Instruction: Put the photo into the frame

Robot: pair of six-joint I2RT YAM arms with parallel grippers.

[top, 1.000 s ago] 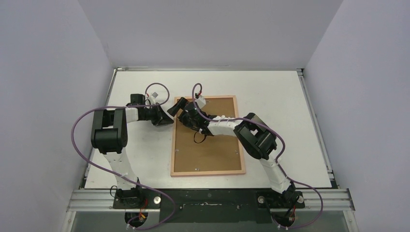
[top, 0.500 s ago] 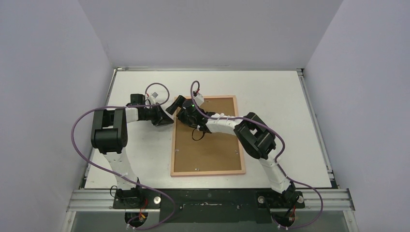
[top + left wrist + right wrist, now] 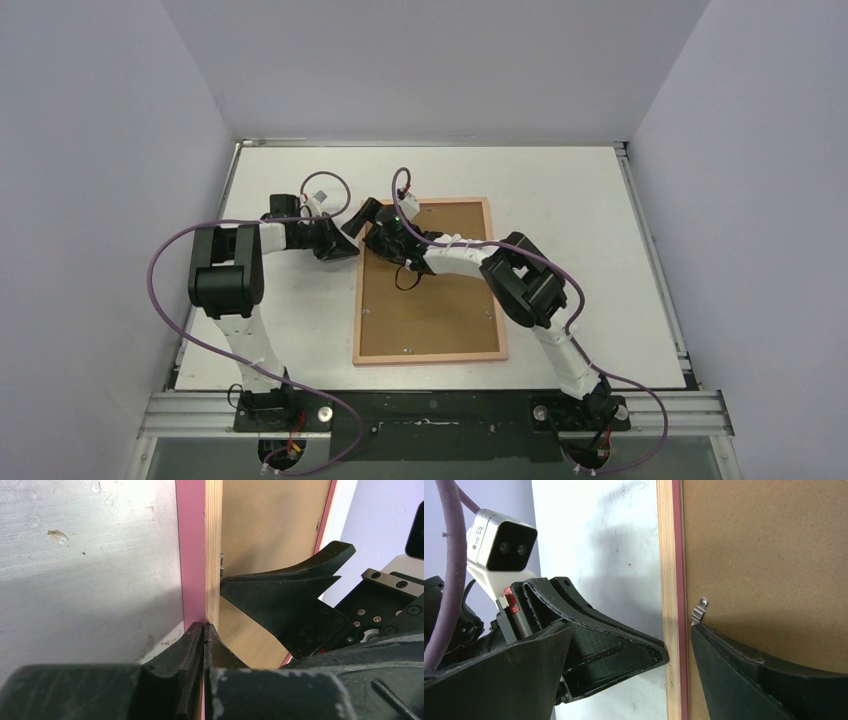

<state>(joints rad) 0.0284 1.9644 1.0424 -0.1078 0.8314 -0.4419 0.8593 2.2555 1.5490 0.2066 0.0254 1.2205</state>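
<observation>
Frame [image 3: 430,357]: a thin rectangular rail, salmon from above, pale grained wood with a pink strip up close. It lies flat and back-up at mid-tabletop.
Inside frame: a plain brown backing board [image 3: 430,310] of matte fibre fills the opening. A small bent metal clip [image 3: 700,609] sits by the left rail.
Tabletop [image 3: 560,200]: white, scuffed and scratched.
Left gripper [image 3: 204,630]: black fingers pressed together with nothing between them, tips at the outer edge of the left rail.
Right gripper [image 3: 680,642]: spread wide and holding nothing, it straddles that same rail. One finger is on the board just below the clip. The other is outside over the tabletop, close to the left gripper.
Around: purple cables [image 3: 165,260] loop over both arms.
</observation>
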